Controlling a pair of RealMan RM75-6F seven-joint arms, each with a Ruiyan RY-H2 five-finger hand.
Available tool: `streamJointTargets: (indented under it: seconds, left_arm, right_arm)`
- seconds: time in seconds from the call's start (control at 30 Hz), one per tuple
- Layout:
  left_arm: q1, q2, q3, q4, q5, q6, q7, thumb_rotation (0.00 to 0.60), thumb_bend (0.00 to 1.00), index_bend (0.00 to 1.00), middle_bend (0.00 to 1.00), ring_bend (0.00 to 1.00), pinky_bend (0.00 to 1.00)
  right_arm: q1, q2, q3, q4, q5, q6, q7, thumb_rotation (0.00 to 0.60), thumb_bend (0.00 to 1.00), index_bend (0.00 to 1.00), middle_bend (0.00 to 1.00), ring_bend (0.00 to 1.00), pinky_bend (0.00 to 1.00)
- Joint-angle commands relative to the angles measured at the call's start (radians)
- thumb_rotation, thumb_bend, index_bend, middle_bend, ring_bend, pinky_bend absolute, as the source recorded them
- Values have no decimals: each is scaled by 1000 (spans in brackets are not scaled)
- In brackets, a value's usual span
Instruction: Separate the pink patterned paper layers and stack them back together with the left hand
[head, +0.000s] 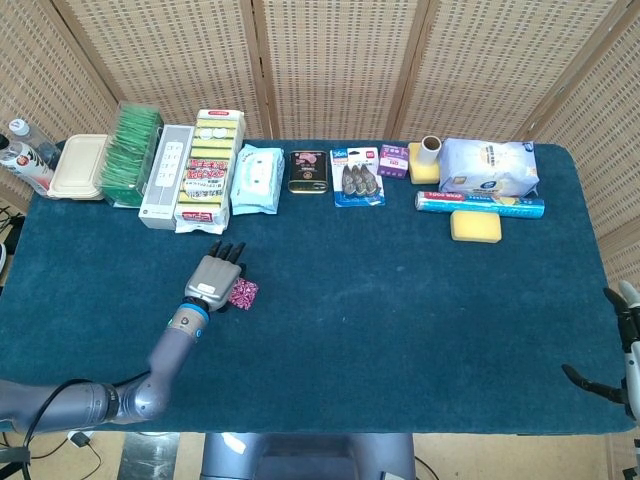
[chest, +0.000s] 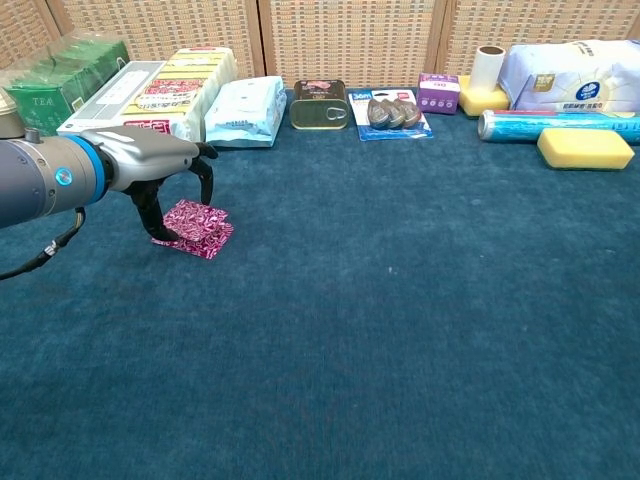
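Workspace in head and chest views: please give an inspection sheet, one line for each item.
Surface: blue carpeted table.
Job's things: pink patterned papers lie overlapped, nearly stacked.
Clutter: back row with tea boxes, wipes pack, tin can, foil roll, yellow sponge.
Hands: left hand arched over the papers, fingertips on their left edge; right hand at the table's right edge, holding nothing.
Cables: a black one under the left forearm.
Surroundings: wicker screen panels.

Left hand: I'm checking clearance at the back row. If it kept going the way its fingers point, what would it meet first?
Probably the yellow sponge pack. The left hand, over the pink papers, points roughly there; depth is unclear.
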Motion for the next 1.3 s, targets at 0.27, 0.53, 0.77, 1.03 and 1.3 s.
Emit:
streamJointTargets:
  seconds: [0.27,0.53,0.77,1.03,1.3]
  left_arm:
    - [-34,-9,10,-3,-87,12,4,600,245,438,0,39,26]
    - [-66,-23,13,14,-144,27,18,600,246,438,0,39,26]
    - [-84,-28,14,4,-198,49,33,600,245,438,0,39,26]
    - [-110,-46,10,-3,-269,100,71,600,245,438,0,39,26]
    - [-129,-62,-2,-2,-322,138,102,600,245,438,0,39,26]
  right_arm:
    - [0,2,-3,-1,-5,-2,-1,600,11,0,0,0,0]
    - [3,1,-3,-1,-3,-6,-3,600,12,0,0,0,0]
    - [4,1,-3,-2,1,-10,-4,600,12,0,0,0,0]
    - [3,5,-4,-5,-3,-7,2,600,12,0,0,0,0]
    - [2,8,-6,-2,-6,-7,12,600,12,0,0,0,0]
